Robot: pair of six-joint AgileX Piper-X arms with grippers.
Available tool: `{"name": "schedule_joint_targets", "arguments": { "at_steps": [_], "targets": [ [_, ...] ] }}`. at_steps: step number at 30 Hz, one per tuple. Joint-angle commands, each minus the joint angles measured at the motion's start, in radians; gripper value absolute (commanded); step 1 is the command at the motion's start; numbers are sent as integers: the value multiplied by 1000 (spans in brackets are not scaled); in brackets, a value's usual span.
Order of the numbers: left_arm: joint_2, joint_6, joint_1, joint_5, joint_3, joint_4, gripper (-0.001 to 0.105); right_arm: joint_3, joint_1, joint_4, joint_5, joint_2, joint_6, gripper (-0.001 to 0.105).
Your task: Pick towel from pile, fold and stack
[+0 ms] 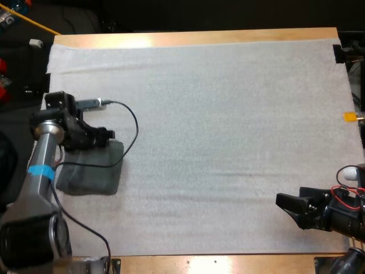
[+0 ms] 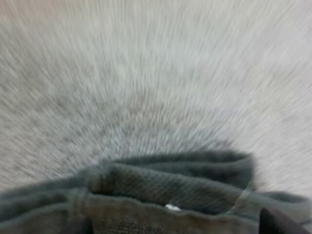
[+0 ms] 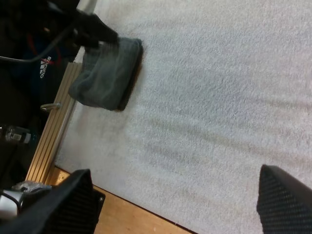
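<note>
White matting [image 1: 228,114] covered nearly the whole wooden desk [image 1: 199,39], whose bare planks showed as a strip along the far side and another along the near side. On the mat's left part, close to its left edge, lay a folded dark grey-green towel [image 1: 94,174], flat and roughly square in the high view, thick and layered in the wrist views. The left pincer [image 1: 108,138] hung at the towel's far edge, reaching in from the left with its tips over the top corner of the cloth. In the left wrist view its fingertips [image 2: 273,222] stood wide apart, the towel's folded rim lying between and beneath them, several layers of cloth stacked one over another, and bare mat stretching beyond. The right pincer [image 1: 285,206] hung high over the mat near the desk's near right corner, well apart from the towel and pointing toward it across the mat. Its fingers [image 3: 282,195] were spread wide with nothing between them but mat, and the towel lay far ahead of them with the other arm's pincer at its edge.
</note>
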State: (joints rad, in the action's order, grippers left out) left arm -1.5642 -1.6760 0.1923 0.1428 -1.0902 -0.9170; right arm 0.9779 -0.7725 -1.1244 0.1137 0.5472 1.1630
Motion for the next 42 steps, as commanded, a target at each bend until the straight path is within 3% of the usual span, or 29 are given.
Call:
{"name": "schedule_joint_targets", "arguments": {
  "at_steps": [1,9,15,23,28,36,42],
  "targets": [
    [40,-9,-3,5,-17,-8,64,8,1,-4,3,-4,-2,67],
    [280,-9,-3,5,-31,-47,64,8,1,-17,3,-4,7,67],
    [442,-9,-3,5,-31,-112,64,8,1,-10,-43,15,139,67],
    [625,-9,-3,13,-31,-186,64,8,1,60,-205,193,237,67],
    [687,-9,-33,11,-31,-190,64,8,11,177,-210,335,294,67],
    [743,-7,-155,-16,-31,-232,64,8,187,222,-207,479,350,67],
    [770,-4,-189,-18,-31,-251,64,8,414,198,-202,481,376,67]
  ]
}}
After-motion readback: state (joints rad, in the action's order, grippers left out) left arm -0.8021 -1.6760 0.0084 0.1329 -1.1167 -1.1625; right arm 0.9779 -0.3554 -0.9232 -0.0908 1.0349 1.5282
